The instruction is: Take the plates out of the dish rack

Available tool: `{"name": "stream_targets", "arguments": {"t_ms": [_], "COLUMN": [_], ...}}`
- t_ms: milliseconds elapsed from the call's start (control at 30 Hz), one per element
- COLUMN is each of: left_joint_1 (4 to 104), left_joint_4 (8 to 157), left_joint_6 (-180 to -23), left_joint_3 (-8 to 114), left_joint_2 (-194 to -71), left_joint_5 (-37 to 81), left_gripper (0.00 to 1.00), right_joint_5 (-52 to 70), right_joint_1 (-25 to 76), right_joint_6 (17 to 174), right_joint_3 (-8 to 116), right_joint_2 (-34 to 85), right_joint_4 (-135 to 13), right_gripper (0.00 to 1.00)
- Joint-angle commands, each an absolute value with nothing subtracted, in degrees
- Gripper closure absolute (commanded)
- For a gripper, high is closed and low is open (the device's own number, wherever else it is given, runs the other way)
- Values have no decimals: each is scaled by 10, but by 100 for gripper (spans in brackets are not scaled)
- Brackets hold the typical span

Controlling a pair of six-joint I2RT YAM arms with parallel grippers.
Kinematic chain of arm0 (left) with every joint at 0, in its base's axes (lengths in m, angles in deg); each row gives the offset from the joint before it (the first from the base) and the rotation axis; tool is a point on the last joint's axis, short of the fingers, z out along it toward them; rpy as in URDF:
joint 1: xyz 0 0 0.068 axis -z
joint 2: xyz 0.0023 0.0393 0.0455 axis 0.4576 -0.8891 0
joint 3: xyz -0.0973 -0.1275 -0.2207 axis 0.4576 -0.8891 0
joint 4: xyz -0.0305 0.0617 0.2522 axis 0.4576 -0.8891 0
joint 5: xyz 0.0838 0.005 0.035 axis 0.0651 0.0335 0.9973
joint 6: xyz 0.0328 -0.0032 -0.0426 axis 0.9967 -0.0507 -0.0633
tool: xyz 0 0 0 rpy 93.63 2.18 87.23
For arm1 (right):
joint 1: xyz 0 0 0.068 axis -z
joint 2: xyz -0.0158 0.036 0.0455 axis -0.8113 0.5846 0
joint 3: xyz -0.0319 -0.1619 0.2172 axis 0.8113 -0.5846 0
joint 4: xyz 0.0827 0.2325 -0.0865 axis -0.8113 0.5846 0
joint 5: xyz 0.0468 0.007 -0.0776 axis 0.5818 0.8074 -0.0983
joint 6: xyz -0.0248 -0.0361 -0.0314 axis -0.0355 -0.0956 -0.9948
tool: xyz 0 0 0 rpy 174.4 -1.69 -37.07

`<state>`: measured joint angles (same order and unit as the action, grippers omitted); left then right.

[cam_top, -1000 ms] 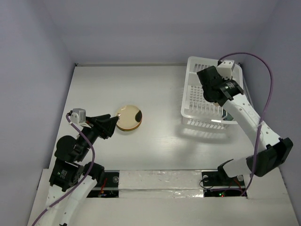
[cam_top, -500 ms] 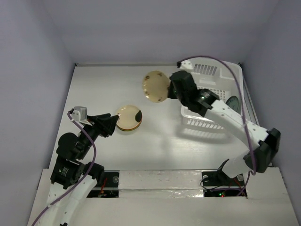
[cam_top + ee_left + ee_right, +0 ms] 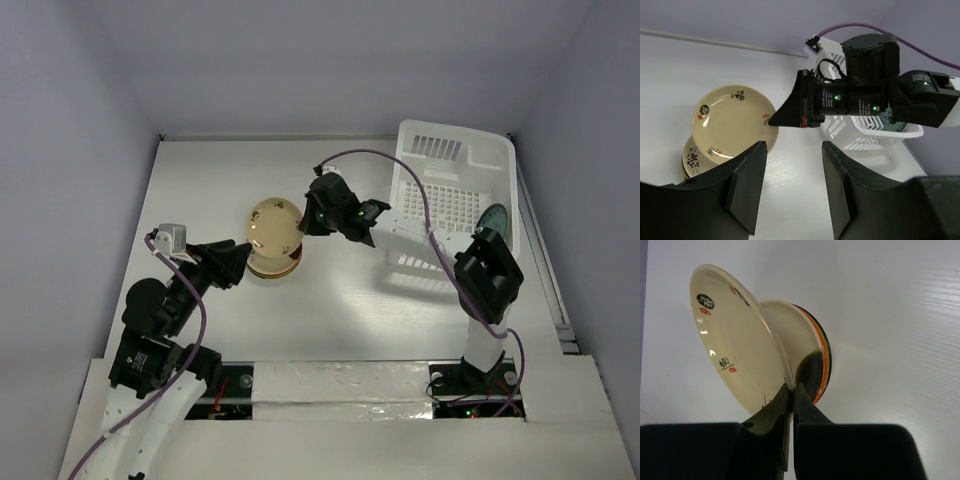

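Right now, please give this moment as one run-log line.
right jaws: shut on cream plate, tilted over stack | left jaws: open, empty | rack: teal plate inside

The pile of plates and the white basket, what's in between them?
In the top view, the right gripper, pinching a tilted cream plate at the pile, and its arm cross that stretch above bare table.

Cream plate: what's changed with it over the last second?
The right pincer lifted the cream plate out of the dish rack, carried it leftward and now grips its rim, holding it tilted over the plate stack. Unchanged: the plate stack, the dish rack, the teal plate in it, and the left pincer, open beside the plate stack.
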<state>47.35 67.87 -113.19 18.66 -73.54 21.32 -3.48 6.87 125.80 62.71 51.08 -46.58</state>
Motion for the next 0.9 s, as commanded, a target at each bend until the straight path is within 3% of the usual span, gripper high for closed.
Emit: {"name": "stream_targets", "arguments": {"t_ms": [0,67,200,267,333,367,400,567,667,767,800,867], "left_joint_1": [465,465,465,465,465,465,465,465,465,465,465,465], "left_joint_4": [699,700,699,700,700,700,700,702,702,703,703,703], "left_joint_6": [-1134,-1134,-1134,-1135,-1134,-1134,-1134,-1134,-1134,-1134,-1134,-1135], "left_joint_3": [186,186,185,185,185,185,185,184,184,183,183,184], "left_joint_2": [-741,-743,-741,-740,-740,-740,-738,-735,-731,-725,-725,-721], "left_joint_5": [211,209,210,210,210,210,209,207,205,202,202,202], "left_gripper": [55,55,55,55,55,55,55,55,55,55,55,55], "right_joint_5": [32,41,31,29,23,19,19,-71,-157,-200,-228,-245], "right_joint_1": [56,56,50,50,45,45,45,45,56,110,129,196], "right_joint_6": [1288,1292,1292,1286,1280,1277,1275,1268,1268,1269,1269,1266], "right_joint_3": [625,619,616,615,607,605,605,570,534,509,484,453], "right_joint_2": [518,527,527,524,519,515,512,442,360,281,260,191], "right_joint_4": [-541,-543,-532,-521,-513,-508,-502,-471,-451,-406,-394,-375], "right_gripper": [99,96,77,73,59,58,47,45,50,81,99,100]}}
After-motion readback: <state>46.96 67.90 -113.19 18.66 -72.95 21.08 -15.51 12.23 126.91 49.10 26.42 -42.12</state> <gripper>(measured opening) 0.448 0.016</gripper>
